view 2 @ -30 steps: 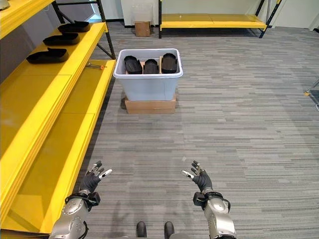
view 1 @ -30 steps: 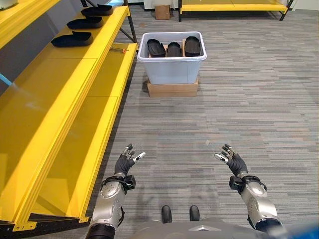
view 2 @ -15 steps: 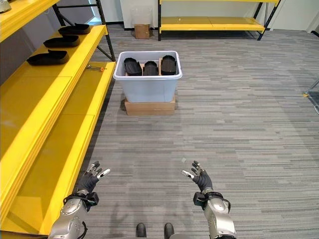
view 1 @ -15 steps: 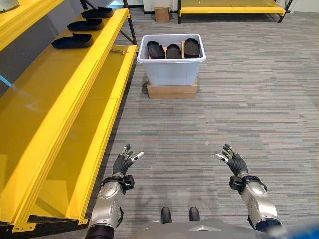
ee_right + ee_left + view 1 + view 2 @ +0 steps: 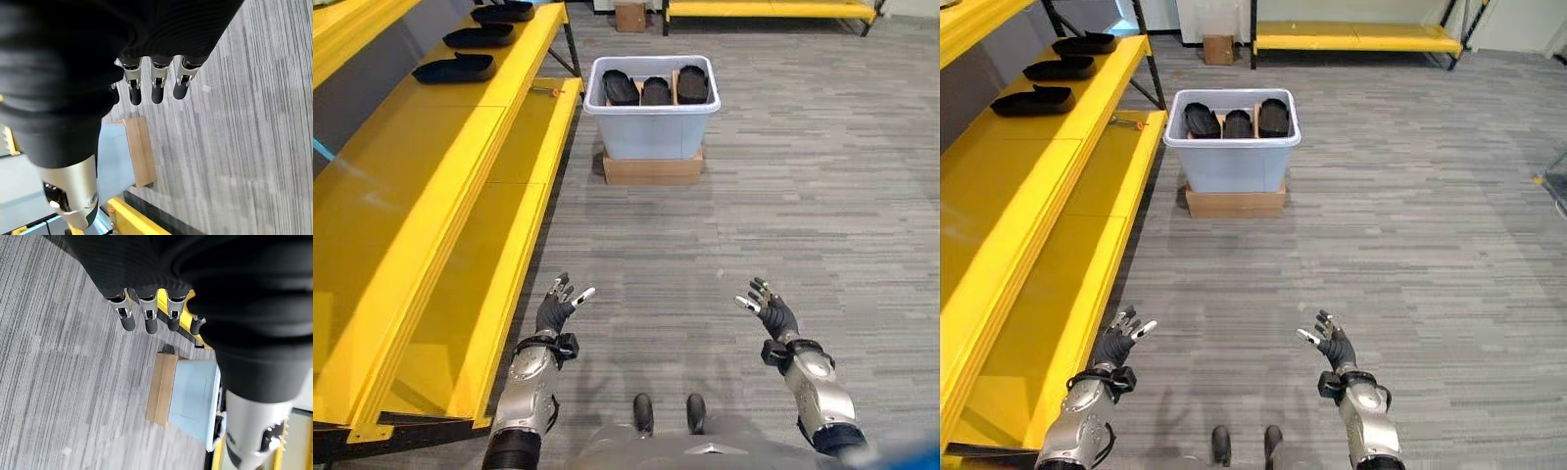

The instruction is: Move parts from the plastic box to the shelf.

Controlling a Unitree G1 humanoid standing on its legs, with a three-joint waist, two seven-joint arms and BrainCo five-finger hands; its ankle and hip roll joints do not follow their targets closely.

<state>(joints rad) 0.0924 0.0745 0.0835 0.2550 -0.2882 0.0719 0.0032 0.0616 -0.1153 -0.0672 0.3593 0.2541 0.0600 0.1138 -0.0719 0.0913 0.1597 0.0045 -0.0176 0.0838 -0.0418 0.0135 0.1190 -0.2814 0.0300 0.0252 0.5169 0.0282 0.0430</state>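
Note:
A pale blue plastic box (image 5: 651, 132) stands on a flat cardboard box (image 5: 652, 170) on the carpet ahead, holding three black parts (image 5: 650, 89) side by side. Three more black parts (image 5: 456, 69) lie in a row at the far end of the yellow shelf (image 5: 431, 186) on my left. My left hand (image 5: 555, 310) and my right hand (image 5: 771, 313) hang low over the carpet, well short of the box, both open with fingers (image 5: 128, 322) spread and nothing in them. The box (image 5: 193, 399) also appears past the left hand's fingers in the left wrist view.
A lower yellow shelf board (image 5: 499, 284) runs along the floor on my left, with a small orange-handled tool (image 5: 548, 92) at its far end. Another yellow rack (image 5: 769, 12) and a small cardboard box (image 5: 629, 16) stand at the far wall. Grey carpet (image 5: 783, 196) lies between me and the box.
The whole picture has shifted a little as the camera moved: the box and shelf parts sit slightly higher in view. Both hands stay open and empty in about the same pose.

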